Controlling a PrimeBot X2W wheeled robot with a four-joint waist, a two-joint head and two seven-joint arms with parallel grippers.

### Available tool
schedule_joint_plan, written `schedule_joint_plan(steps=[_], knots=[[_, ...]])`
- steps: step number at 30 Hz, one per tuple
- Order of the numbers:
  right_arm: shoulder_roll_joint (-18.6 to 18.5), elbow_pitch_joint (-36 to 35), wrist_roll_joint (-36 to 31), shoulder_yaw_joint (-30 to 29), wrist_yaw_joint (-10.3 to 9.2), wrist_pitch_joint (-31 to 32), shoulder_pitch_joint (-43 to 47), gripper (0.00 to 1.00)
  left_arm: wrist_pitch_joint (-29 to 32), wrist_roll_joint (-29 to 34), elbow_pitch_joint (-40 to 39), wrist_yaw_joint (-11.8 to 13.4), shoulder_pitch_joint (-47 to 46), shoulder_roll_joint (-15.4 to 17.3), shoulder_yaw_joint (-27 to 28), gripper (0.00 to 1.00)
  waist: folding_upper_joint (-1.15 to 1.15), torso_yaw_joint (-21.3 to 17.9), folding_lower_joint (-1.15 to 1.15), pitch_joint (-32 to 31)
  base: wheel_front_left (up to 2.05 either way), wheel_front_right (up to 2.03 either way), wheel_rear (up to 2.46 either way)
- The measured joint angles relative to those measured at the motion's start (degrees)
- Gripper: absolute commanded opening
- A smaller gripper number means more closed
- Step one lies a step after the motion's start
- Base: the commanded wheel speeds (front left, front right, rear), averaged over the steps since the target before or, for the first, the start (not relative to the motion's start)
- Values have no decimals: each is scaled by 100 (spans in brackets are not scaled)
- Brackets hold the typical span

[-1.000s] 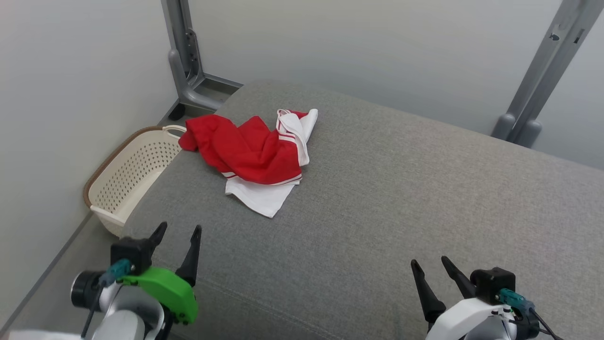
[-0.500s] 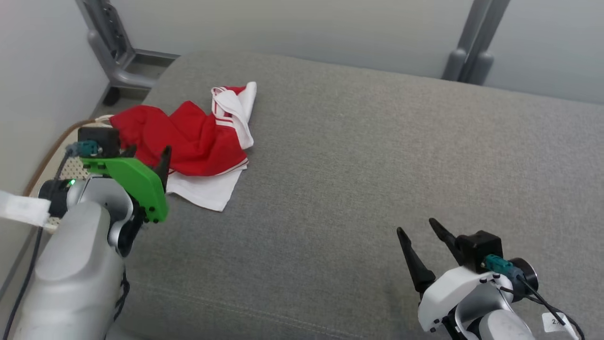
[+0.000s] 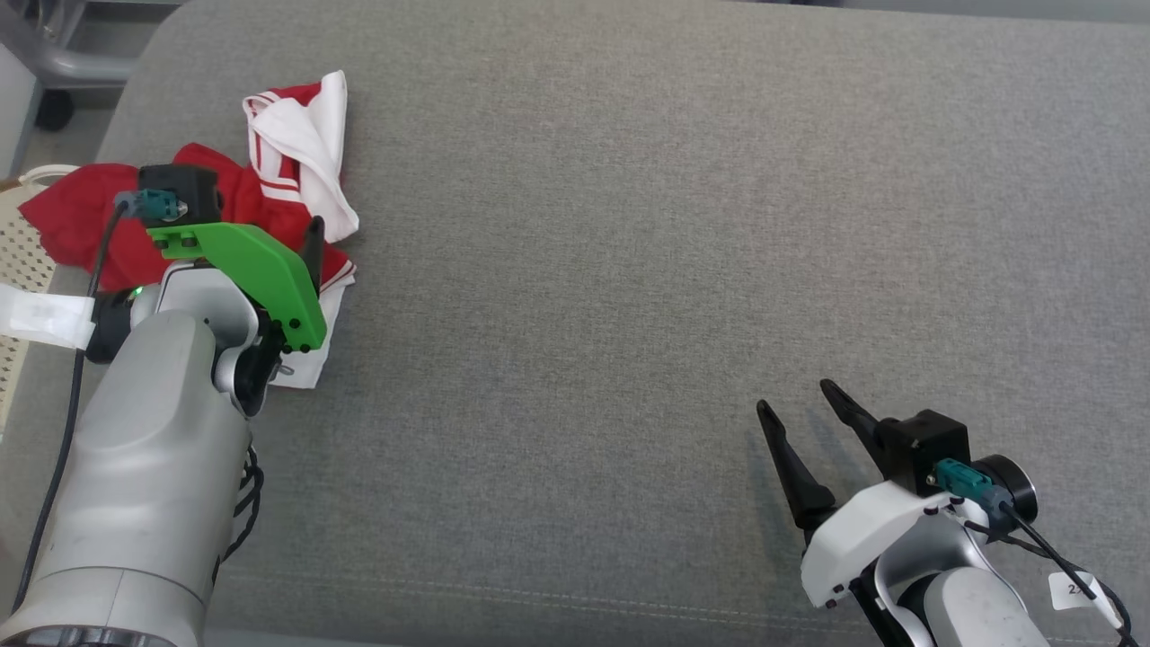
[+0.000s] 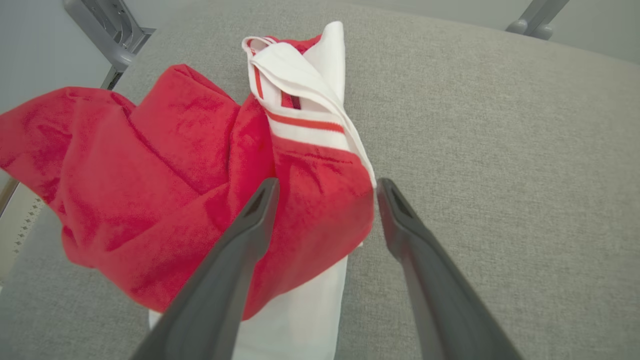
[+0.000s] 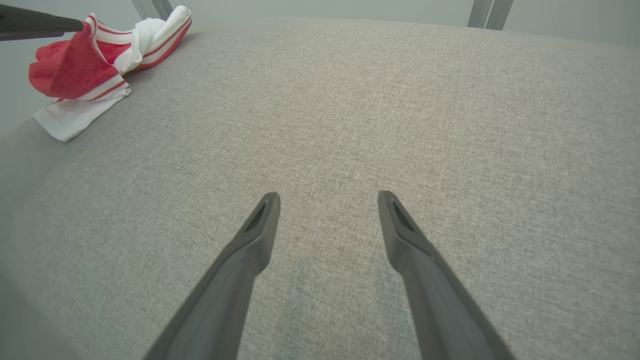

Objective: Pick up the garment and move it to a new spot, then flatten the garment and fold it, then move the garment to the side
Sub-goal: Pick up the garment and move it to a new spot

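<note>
Left arm [image 3: 153, 467] has swung up from the lower-left corner and now sits over the garment [image 3: 296, 153]. The head camera has also tipped down, so the scene shift is camera, not cloth. The right gripper [image 3: 793, 395] is roughly where it was, lower right.

Grey cushion [image 3: 629, 270] takes most of the head view. The garment lies crumpled at upper left, at the cushion's left end, red with white panels and red-white stripes. Its red part reaches the cushion edge next to a cream perforated basket [image 3: 18, 261] at the left border.

View differences:
- The head view hides one left finger behind the black camera block [image 3: 180, 189] and the green cover [image 3: 252, 270].
- The left wrist view shows both. The left gripper [image 4: 325, 187] is spread wide with nothing clamped, one finger over the red fold, the other just off its edge over bare cushion. Can't tell if either touches cloth.
- The right wrist view has the garment small at upper left, with a left fingertip [image 5: 40, 24] level with its top. Its own fingers are spread wide, empty, over bare cushion.
- Wrist views also show grey metal frame legs [image 4: 107, 30] beyond the cushion.

Labels: the white tag [image 3: 36, 314] on the left arm's cable shows no readable print. On the white tag [image 3: 1074, 589] by the right wrist, the print seems to start with 2 and the rest is illegible.
</note>
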Motion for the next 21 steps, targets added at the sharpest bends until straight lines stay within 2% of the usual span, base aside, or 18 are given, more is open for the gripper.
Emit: schedule_joint_plan(steps=[2, 7, 8, 9, 15, 21], knots=[[5, -1, 1, 23, 0, -1, -37, 100, -2, 0, 176, 75, -69, -8, -7, 100, 0, -84, 0, 101, 0, 0, 0], [44, -2, 1, 76, 0, -1, -95, 100, -49, 107, 565, 483, -202, -7, -34, 100, 0, -257, 0, 264, 0, 0, 0], [48, 1, 2, 81, 0, -2, -100, 100, -69, 105, 621, 538, -231, -11, -26, 54, 0, -281, 0, 284, 0, 0, 0], [49, 12, 9, 85, 0, -3, -101, 100, -121, 111, 654, 567, -251, -7, -40, 0, 0, -300, 0, 298, 0, 0, 0], [78, 163, 55, 119, 0, -77, -147, 100, -365, 123, 792, 577, -353, 1, -68, 0, 0, -330, 0, 208, 0, 0, 0], [131, 413, 192, 224, 0, -235, -160, 100, -616, 263, 758, 472, -598, 85, -227, 0, 0, -393, 0, -62, 0, 0, 0]])
